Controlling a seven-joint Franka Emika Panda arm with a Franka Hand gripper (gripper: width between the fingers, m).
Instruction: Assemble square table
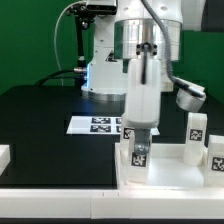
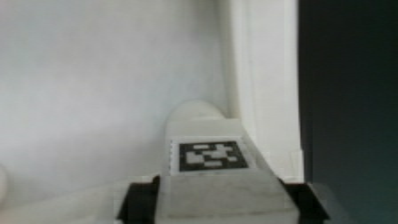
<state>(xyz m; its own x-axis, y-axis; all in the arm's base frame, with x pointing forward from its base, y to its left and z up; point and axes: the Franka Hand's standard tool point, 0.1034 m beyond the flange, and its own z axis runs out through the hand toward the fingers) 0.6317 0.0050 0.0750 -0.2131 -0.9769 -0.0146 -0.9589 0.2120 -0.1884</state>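
Note:
The white square tabletop [image 1: 170,172] lies at the front of the table on the exterior view's right, with a raised rim. It fills the wrist view [image 2: 89,90] as a pale surface with its rim [image 2: 267,70] beside the dark table. My gripper [image 1: 141,136] hangs over the tabletop's near corner, shut on a white leg [image 1: 140,152] with a black-and-white tag. In the wrist view the leg [image 2: 214,160] sits between my black fingers [image 2: 135,203], its tag facing the camera. Two more tagged legs [image 1: 197,131] stand upright at the tabletop's far edge.
The marker board [image 1: 96,125] lies flat on the black table behind the tabletop. A white block [image 1: 4,155] sits at the exterior view's left edge. The robot base [image 1: 100,60] stands at the back.

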